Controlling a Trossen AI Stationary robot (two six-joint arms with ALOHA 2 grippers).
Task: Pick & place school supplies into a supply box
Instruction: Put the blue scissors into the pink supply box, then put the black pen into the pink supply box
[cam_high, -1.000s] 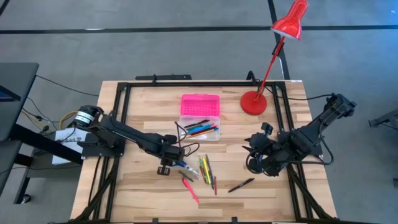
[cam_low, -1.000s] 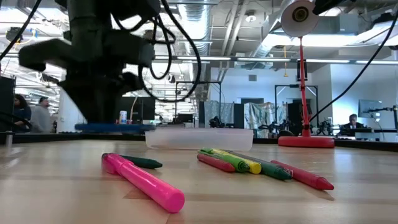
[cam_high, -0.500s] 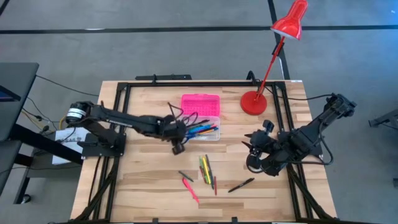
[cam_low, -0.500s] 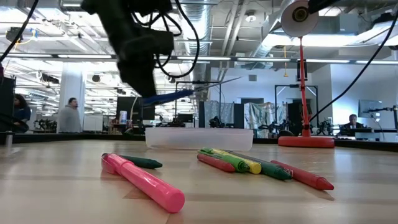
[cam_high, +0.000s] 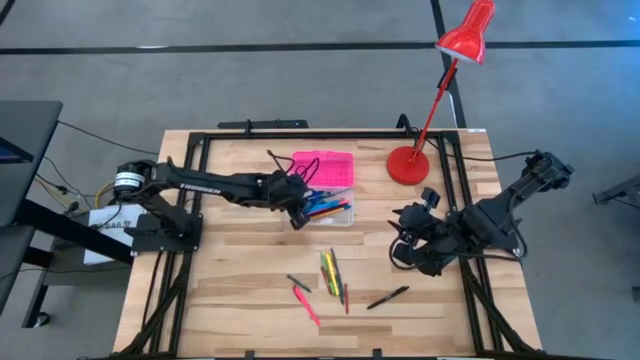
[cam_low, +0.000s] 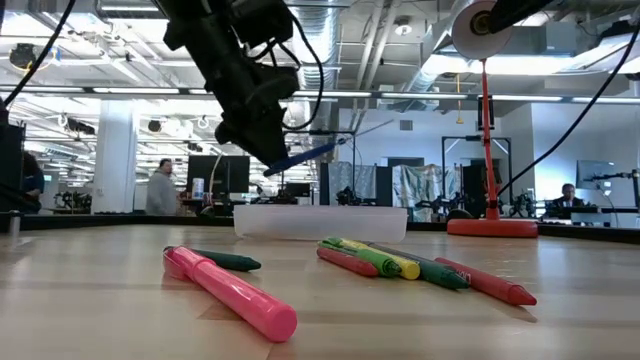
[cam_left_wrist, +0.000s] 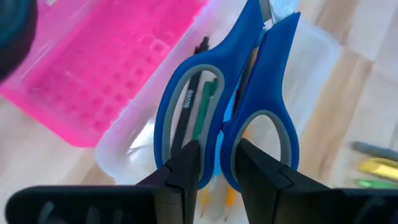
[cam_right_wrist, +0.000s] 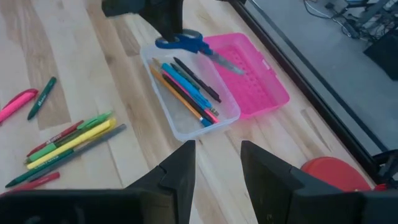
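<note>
My left gripper (cam_high: 298, 217) hangs over the supply box, shut on the blue-handled scissors (cam_right_wrist: 184, 42). The box has a clear base (cam_high: 335, 212) with several pens inside and an open pink lid (cam_high: 322, 168) lying flat behind it. Loose school supplies lie nearer the front: green, yellow and red pens (cam_high: 330, 272), a pink marker (cam_high: 306, 303), a dark green pen (cam_high: 298, 283) and a black pen (cam_high: 387, 297). My right gripper (cam_right_wrist: 217, 168) waits open above the table's right half, with nothing between its fingers. My left gripper pinches the scissors at the handle, where the two blue loops meet (cam_left_wrist: 219, 146), with one finger (cam_left_wrist: 186, 163) reaching into each loop. The fingers slant down from the table's left. The scissors are lifted clear above the box's clear base, blades (cam_low: 345, 138) tipped slightly upward, away from the gripper.
A red desk lamp stands on its round base (cam_high: 408, 165) at the far right, its arm leaning over the far edge. A black frame rail (cam_high: 300, 133) runs along the table's far side. Bare wood lies at the near left (cam_high: 220, 300).
My left gripper has carried the scissors up off the table near the loose pens and toward the far edge, and now holds them over the box's clear base. It rolled on the way, so the scissors now tilt blade-up instead of level. The loose pens have stayed in place.
</note>
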